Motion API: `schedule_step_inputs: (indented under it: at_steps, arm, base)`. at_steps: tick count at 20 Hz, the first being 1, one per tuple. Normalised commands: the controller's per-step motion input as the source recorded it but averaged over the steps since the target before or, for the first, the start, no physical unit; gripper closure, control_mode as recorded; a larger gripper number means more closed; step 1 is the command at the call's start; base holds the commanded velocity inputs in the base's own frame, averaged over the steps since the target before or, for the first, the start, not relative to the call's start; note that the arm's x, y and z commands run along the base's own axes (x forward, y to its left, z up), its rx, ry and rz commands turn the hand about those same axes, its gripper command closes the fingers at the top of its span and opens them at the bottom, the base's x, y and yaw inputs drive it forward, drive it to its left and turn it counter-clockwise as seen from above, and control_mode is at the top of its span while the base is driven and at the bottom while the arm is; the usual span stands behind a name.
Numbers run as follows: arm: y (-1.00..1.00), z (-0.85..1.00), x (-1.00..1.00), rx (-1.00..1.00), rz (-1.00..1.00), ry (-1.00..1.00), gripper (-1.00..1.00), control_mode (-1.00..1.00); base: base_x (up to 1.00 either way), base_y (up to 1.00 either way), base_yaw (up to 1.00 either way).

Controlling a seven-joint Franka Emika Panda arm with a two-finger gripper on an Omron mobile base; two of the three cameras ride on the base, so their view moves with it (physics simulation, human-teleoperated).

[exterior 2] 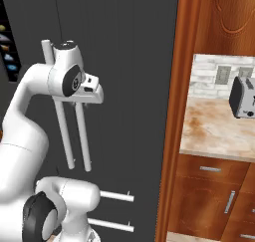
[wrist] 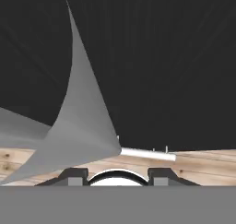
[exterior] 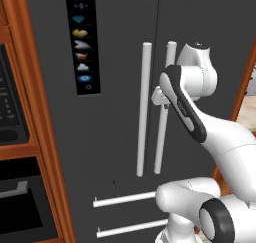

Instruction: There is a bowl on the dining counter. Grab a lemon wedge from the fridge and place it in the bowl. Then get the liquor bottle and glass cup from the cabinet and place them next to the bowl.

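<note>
Fridge (exterior: 115,87), tall and dark grey, fills the space in front of the robot, its two doors closed. Two long pale vertical bar handles (exterior: 145,107) stand side by side at the centre seam, and a lit icon panel (exterior: 82,42) runs down the left door. Two horizontal drawer handles (exterior: 125,199) cross the lower part.

The white arm reaches up from the base and bends toward the right-hand bar handle. The gripper (exterior: 159,98) sits at that handle, roughly midway up it, with the hand very close to or touching the bar. In the right base view the gripper (exterior 2: 82,104) points down beside the two bars. The jaws are spread, not pinching the bar; the hand view shows a clear gap between the fingertips. In the hand view the two dark fingertips rise at the bottom edge, with dark fridge surface ahead, a pale bar (wrist: 147,154) and wooden floor (wrist: 203,165) below.

To the right of the fridge stands reddish wood trim, then a wall counter (exterior 2: 209,131) with a silver toaster (exterior 2: 243,97) on it. To the left is a black wall oven (exterior: 12,117).

The task looks barely begun. The doors are shut, so no lemon wedge has been taken out. Opening the door seems to be the step in hand. The wedge, the bottle and the cup all remain to be fetched.
</note>
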Motion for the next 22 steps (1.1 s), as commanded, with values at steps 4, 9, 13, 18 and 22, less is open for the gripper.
schedule_step_inputs:
  at_steps: [4, 9, 13, 18, 22]
  arm:
    - [0.00, -0.04, -0.48, 0.00, 0.01, -0.08, -1.00, -1.00]
    - [0.07, -0.14, -0.60, 0.00, 0.01, -0.33, -1.00, -1.00]
    - [0.06, -0.15, -0.24, -0.06, 0.00, -0.06, -1.00, -1.00]
    - [0.00, 0.00, 0.00, 0.00, 0.00, 0.00, -1.00, 1.00]
    - [0.00, 0.00, 0.00, 0.00, 0.00, 0.00, -1.00, 1.00]
  base:
    - [0.00, 0.00, 0.00]
    - [0.00, 0.00, 0.00]
    - [0.00, 0.00, 0.00]
    - [-0.53, 0.36, 0.03]
    - [-0.54, 0.46, 0.02]
